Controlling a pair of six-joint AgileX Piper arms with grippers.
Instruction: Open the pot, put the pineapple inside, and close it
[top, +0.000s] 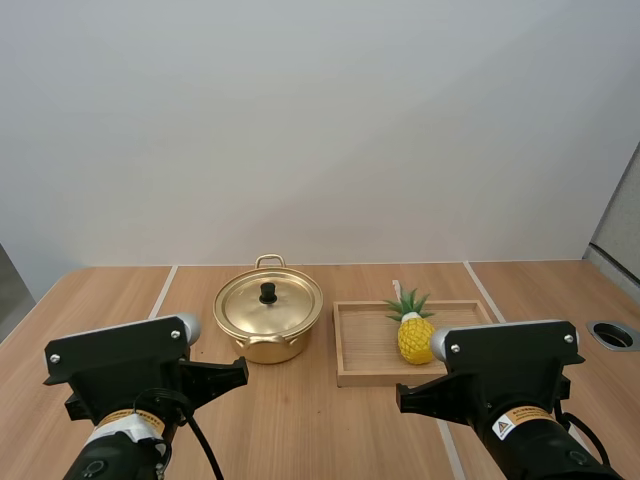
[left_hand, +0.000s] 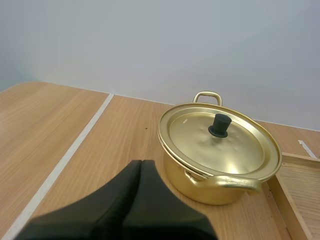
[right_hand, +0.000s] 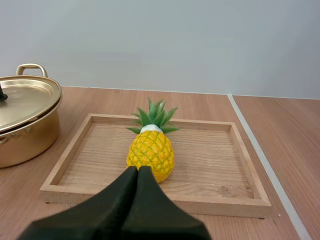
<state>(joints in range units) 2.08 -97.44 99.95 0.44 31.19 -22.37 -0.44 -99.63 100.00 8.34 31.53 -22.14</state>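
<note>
High view: gold pot (top: 268, 322) sits on table (top: 300, 430), lid (top: 250, 305) on, black knob (top: 268, 292) at centre. Wooden tray (top: 365, 350) lies just beside it, pineapple (top: 414, 336) inside the tray near its middle, crown pointing away; can't tell if it is standing or lying.

Left wrist view: left gripper (left_hand: 141, 165) closed on nothing, fingers together as one wedge, near the pot and pointing past its left side. Right wrist view: right gripper (right_hand: 138, 170) likewise closed and empty, tips just in front of the pineapple.

Nothing started yet. Lid looks like thin smooth metal, probably light and slippery, so pinch the knob. Pineapple likely a stiff, light toy; bumpy body gives grip, so take it across the body, not by the leaves.
</note>
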